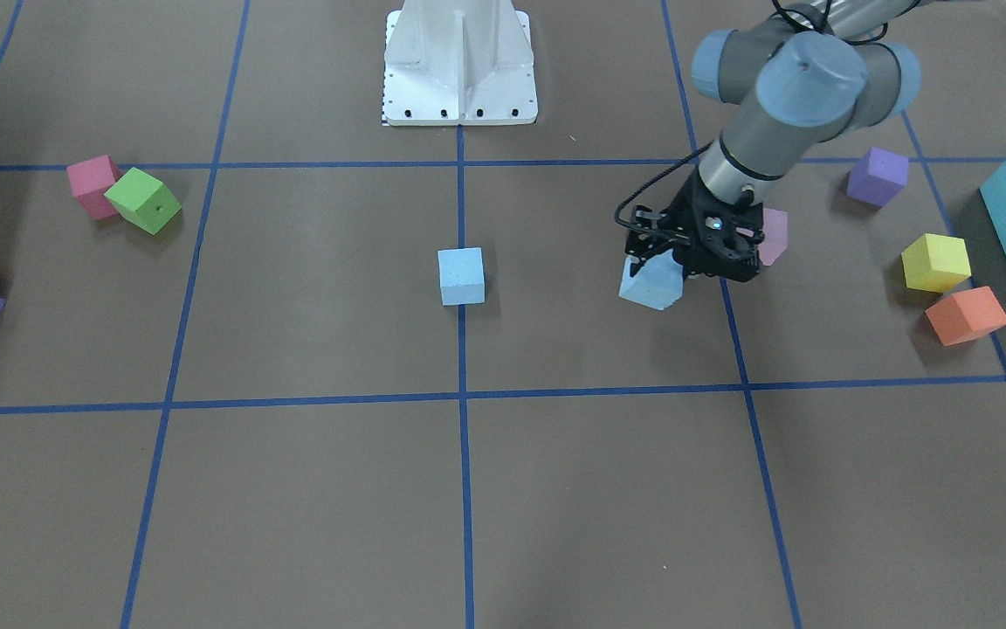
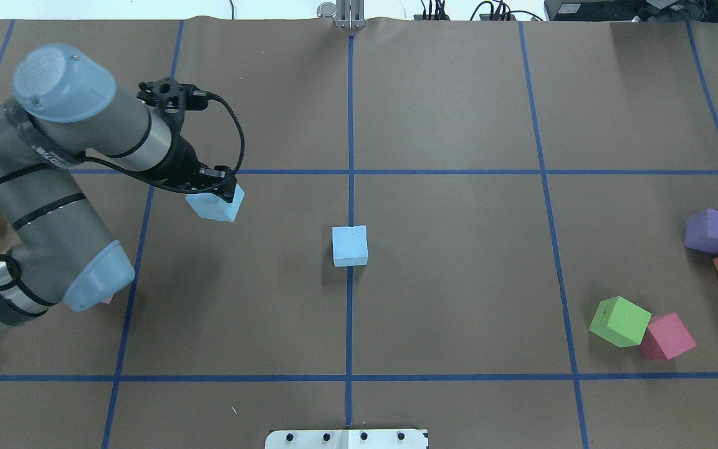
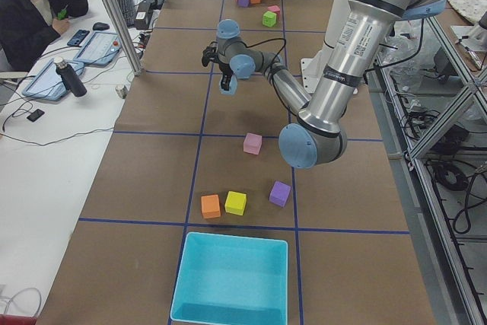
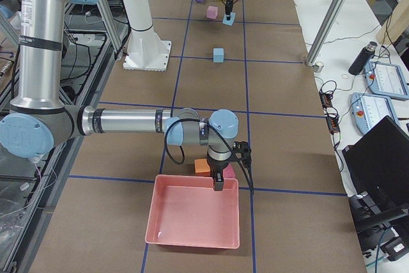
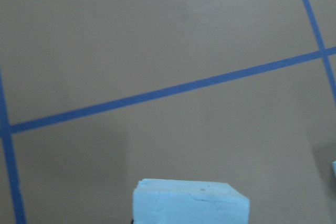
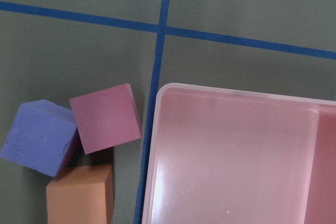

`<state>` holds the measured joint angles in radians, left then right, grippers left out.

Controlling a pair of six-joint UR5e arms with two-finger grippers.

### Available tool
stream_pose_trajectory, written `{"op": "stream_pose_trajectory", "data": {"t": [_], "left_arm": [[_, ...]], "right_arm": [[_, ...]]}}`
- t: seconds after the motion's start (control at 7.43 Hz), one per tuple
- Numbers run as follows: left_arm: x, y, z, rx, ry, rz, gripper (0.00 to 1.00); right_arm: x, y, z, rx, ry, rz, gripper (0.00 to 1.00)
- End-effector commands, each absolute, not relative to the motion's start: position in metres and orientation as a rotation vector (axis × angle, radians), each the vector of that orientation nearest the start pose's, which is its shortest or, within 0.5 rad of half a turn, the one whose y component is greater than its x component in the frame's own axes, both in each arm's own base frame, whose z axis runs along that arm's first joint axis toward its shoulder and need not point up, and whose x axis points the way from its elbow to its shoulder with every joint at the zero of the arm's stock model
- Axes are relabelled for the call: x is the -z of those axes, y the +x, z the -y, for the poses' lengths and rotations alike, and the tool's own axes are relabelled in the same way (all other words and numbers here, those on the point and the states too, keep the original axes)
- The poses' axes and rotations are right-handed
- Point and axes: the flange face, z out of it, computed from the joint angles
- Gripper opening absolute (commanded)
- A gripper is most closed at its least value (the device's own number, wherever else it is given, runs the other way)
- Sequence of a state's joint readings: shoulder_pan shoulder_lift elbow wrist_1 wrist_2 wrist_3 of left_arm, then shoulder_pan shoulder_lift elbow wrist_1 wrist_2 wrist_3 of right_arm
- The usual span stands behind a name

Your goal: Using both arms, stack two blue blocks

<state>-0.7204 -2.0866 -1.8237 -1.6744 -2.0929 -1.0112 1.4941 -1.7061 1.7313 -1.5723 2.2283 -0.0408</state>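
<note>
**Q:** Is any marking on the hardware legible?
**A:** A line of small print sits on the grey sleeve of the left arm [image 2: 53, 187]. It is too small to read.

**Q:** State the left arm's pose and its end effector condition.
**A:** The arm reaches out over the table with its wrist turned downward and a black cable looping beside it. The left gripper [image 2: 217, 186] points at the brown paper [image 2: 459, 280]. Its black fingers are clamped on the held blue block [image 2: 214, 206], which sits tilted with one corner low. That corner does not touch the paper.

**Q:** Locate the other block.
**A:** The free blue block [image 2: 350, 246] rests flat on a blue tape line [image 2: 349, 125]. It is well apart from the left gripper, on the gripper's right toward the table's middle.

**Q:** And the right arm?
**A:** The right arm [image 4: 128, 121] stretches low and level. The right gripper [image 4: 218, 183] points straight down over one rim of the pink tray [image 6: 236, 156]. Whether its fingers are apart or together cannot be told. A purple cube [image 6: 39, 137], a magenta cube [image 6: 105, 118] and an orange cube [image 6: 81, 195] cluster just beside the tray below that gripper. The purple and magenta cubes are touching.

**Q:** Materials?
**A:** The cubes are matte, fine-pored foam. The tray is smooth, glossy plastic with rounded corners. The arm links are grey metal with pale blue joint caps.
</note>
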Motion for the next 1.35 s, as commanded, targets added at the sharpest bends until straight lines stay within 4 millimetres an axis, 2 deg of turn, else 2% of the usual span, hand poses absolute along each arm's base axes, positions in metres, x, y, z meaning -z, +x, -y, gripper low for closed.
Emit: {"op": "stream_pose_trajectory", "data": {"t": [0.0, 0.13, 0.4, 0.54, 0.67, 1.21], "left_arm": [[-0.155, 0.478, 0.431, 0.059, 0.015, -0.971, 0.13], [-0.119, 0.509, 0.436, 0.106, -0.011, -0.919, 0.13], [-0.1, 0.557, 0.431, 0.15, -0.018, -0.878, 0.16], [-0.097, 0.568, 0.438, 0.17, -0.011, -0.863, 0.19], [-0.099, 0.574, 0.434, 0.169, -0.005, -0.855, 0.22], [-0.108, 0.577, 0.438, 0.172, 0.025, -0.833, 0.26]], "right_arm": [[-0.652, 0.039, 0.44, 0.12, 0.008, 0.659, 1.0], [-0.653, 0.039, 0.44, 0.119, 0.005, 0.659, 1.0], [-0.655, 0.039, 0.44, 0.118, 0.002, 0.659, 1.0], [-0.655, 0.039, 0.44, 0.118, 0.002, 0.659, 1.0], [-0.656, 0.039, 0.44, 0.118, 0.0, 0.659, 1.0], [-0.657, 0.038, 0.441, 0.118, -0.003, 0.659, 1.0]]}}
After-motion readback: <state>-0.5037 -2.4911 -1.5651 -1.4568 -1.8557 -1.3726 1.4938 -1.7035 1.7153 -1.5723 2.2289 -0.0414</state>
